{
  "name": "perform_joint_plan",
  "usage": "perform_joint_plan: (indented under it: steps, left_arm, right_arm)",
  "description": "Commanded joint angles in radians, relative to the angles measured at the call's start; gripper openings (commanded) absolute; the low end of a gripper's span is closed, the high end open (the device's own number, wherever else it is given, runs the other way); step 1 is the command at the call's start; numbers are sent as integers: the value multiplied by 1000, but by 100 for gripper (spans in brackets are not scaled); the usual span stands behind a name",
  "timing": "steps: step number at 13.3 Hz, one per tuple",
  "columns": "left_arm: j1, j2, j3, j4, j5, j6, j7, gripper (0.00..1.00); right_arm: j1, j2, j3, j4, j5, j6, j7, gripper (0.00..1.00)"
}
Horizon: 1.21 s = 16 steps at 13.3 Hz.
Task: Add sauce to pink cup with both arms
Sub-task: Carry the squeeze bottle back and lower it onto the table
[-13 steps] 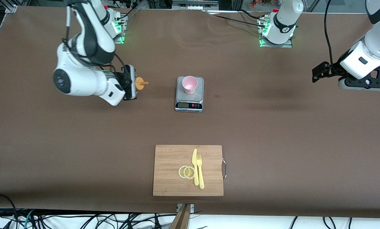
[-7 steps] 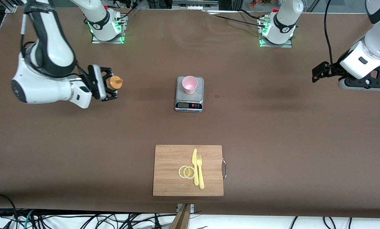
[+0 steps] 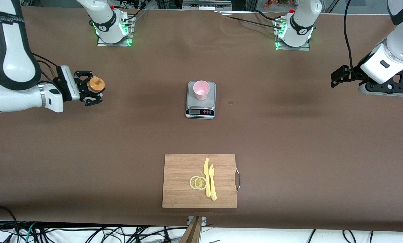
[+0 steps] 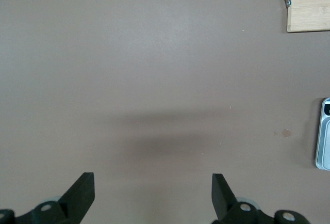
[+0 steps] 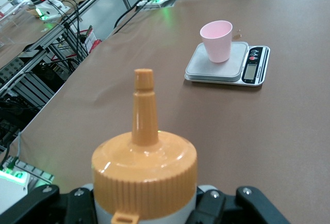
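The sauce bottle [image 3: 96, 84] has an orange nozzle cap and stands upright in my right gripper [image 3: 90, 88], which is shut on it over the table toward the right arm's end. In the right wrist view the orange cap [image 5: 144, 162] fills the foreground, with the gripper [image 5: 144, 214] closed around the whitish body below it. The pink cup [image 3: 201, 89] stands upright on a grey kitchen scale [image 3: 200, 111] at mid-table and also shows in the right wrist view [image 5: 217, 40]. My left gripper [image 3: 336, 78] waits open and empty over the left arm's end [image 4: 153, 195].
A wooden cutting board [image 3: 181, 168] lies nearer the front camera than the scale, with two lemon slices [image 3: 198, 182], a yellow knife [image 3: 206, 175] and a yellow fork [image 3: 212, 182] on it. A small stain [image 3: 230, 101] marks the table beside the scale.
My right arm has swung away from the pink cup toward its own end of the table, carrying the sauce bottle. The bottle has turned from lying sideways to upright. The left arm has not moved.
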Motion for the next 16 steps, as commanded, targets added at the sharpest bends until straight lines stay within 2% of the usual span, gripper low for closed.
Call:
perform_joint_plan:
  steps: [1, 5, 13, 16]
  left_arm:
    - [5, 13, -7, 32, 19, -24, 15, 100]
    - [5, 15, -7, 32, 19, -24, 15, 100]
    - [5, 13, -7, 30, 19, -24, 15, 100]
    - [5, 13, -7, 32, 19, -24, 16, 100]
  right_arm:
    - [-75, 28, 14, 6, 31, -71, -89, 33]
    - [-134, 93, 9, 11, 56, -92, -216, 33]
    - [-180, 205, 6, 14, 115, -112, -423, 33]
    - [-206, 289, 6, 34, 135, -119, -481, 33]
